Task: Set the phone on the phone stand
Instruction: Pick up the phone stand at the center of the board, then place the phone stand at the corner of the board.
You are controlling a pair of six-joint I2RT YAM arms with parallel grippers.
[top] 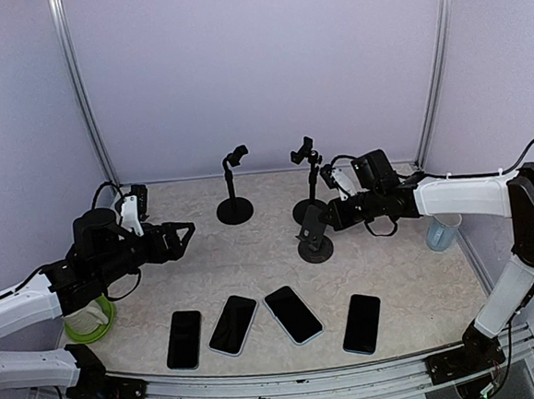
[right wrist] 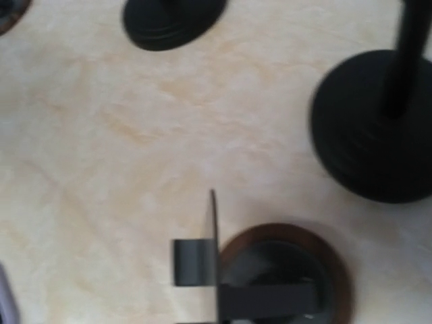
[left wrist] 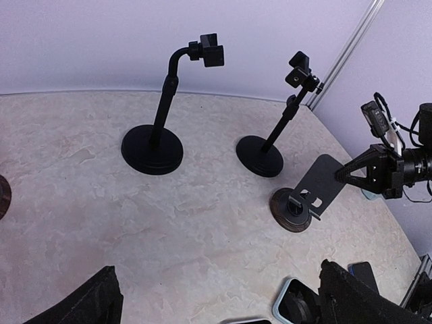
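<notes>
Several dark phones lie in a row at the table's front: (top: 184, 339), (top: 233, 324), (top: 294, 314), (top: 362, 323). Parts of three phones show in the left wrist view. A plate-type phone stand (top: 314, 235) on a round brown base stands mid-table; it also shows in the left wrist view (left wrist: 322, 181) and the right wrist view (right wrist: 283, 270). My left gripper (top: 183, 236) is open and empty, left of the stand, with its fingertips (left wrist: 91, 304) at the frame corners. My right gripper (top: 331, 215) sits against the plate's right edge. Its fingers are not visible in its own view.
Two black gooseneck clamp stands stand behind: one (top: 234, 191) at centre back, one (top: 309, 173) beside the right gripper. A green ring (top: 92, 321) lies at the left front. A translucent cup (top: 443, 232) stands at the right edge.
</notes>
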